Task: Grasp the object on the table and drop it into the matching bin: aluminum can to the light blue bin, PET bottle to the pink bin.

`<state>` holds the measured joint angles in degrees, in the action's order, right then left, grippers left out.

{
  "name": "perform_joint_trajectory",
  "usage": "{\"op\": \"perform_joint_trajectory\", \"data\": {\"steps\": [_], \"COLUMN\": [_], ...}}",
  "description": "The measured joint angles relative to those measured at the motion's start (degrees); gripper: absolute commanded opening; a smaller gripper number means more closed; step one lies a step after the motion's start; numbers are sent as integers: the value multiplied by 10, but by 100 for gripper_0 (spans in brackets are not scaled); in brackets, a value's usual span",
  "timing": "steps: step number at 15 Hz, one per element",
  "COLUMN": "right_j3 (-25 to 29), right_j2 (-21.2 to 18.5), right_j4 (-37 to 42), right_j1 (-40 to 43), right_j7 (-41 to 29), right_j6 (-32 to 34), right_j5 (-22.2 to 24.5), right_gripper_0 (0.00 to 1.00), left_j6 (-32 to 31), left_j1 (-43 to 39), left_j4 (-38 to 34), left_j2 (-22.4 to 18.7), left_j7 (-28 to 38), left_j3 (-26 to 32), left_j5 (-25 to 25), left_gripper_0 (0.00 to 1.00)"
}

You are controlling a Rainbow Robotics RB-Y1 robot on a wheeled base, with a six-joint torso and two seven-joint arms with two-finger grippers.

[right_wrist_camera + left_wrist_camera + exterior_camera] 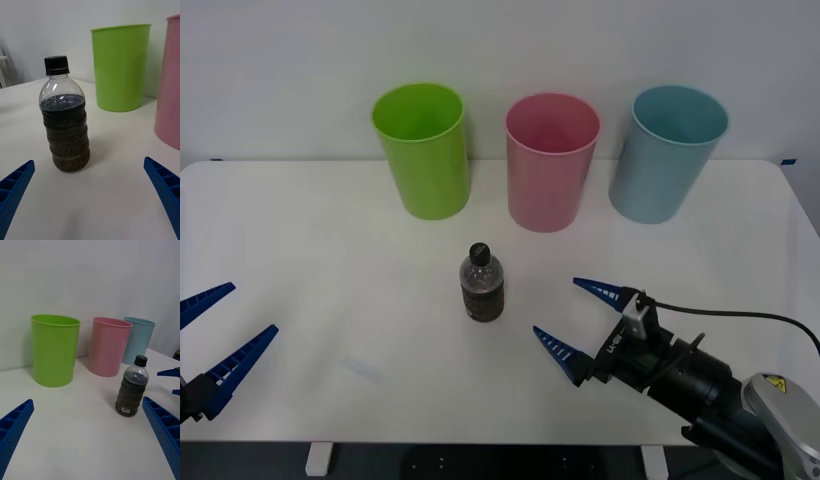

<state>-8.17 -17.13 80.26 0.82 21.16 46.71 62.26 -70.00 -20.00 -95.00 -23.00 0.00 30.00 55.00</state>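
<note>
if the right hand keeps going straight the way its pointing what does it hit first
Most likely the PET bottle: the open right hand points at it across bare table, nothing between. The bottle sits slightly off-centre between the fingers.

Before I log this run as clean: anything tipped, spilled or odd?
Nothing stands out. The PET bottle stands upright and capped on the table; the pink bin and light blue bin are upright.

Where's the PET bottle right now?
In the front view the PET bottle stands upright mid-table, in front of the pink bin, just left of the open right gripper.
</note>
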Motion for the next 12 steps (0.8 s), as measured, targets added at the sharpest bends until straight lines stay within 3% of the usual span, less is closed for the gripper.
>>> {"op": "perform_joint_trajectory", "data": {"steps": [6,12], "right_j3": [-61,-74], "right_j2": [26,71], "right_j4": [0,-93], "right_j1": [-28,-104], "right_j7": [5,15], "right_j6": [-83,-89], "right_j5": [20,36], "right_gripper_0": [100,100], "left_j6": [0,0], "left_j1": [0,0], "left_j4": [0,0], "left_j2": [0,0], "left_j7": [0,0], "left_j3": [0,0], "left_j5": [0,0], "left_gripper_0": [100,100]}}
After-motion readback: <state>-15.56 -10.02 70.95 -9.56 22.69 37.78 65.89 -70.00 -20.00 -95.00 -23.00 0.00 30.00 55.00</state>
